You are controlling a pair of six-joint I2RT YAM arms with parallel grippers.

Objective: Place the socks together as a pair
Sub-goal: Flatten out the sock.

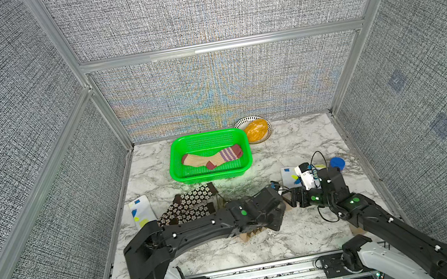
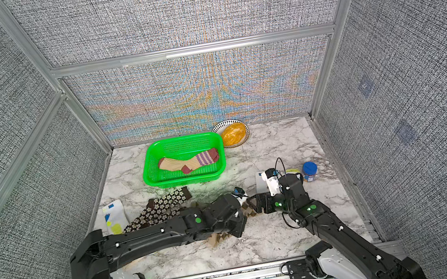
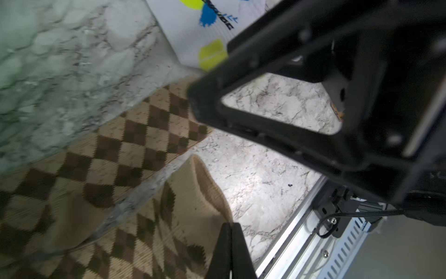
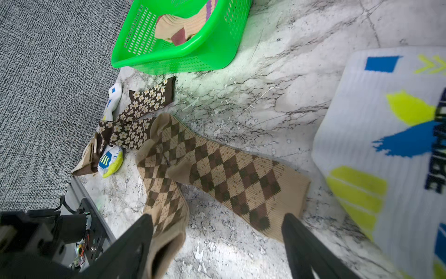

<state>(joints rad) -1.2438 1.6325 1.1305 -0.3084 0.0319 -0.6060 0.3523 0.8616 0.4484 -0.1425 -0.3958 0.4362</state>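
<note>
**Diamond pair in hand, two pairs still loose**

My left gripper (image 3: 229, 253): fingers pressed together, pinching the edge of one tan-and-brown diamond-check knitted sock (image 3: 169, 229), as best I can read the left wrist view. My right gripper (image 4: 217, 217): jaws spread wide, holding nothing, raised well above the table near the end of the second diamond-check sock (image 4: 229, 174). The two cross over each other on the white marble-pattern tabletop (image 1: 279, 241) and are not yet laid flat together.

Outward: two brown cream-flowered socks (image 1: 190, 202) overlap loosely just beside the diamond ones. The white socks with yellow and blue patches lie well apart, one (image 1: 140, 211) near the left wall and one (image 1: 288, 177) just beside the right gripper. At the back, the green perforated plastic basket (image 1: 176, 157) holds peach purple-striped sock fabric (image 1: 213, 159). I cannot tell whether that is one sock or a stacked pair.

My read: striped lot possibly done, diamond pair under way, flowered and white pairs left.
</note>
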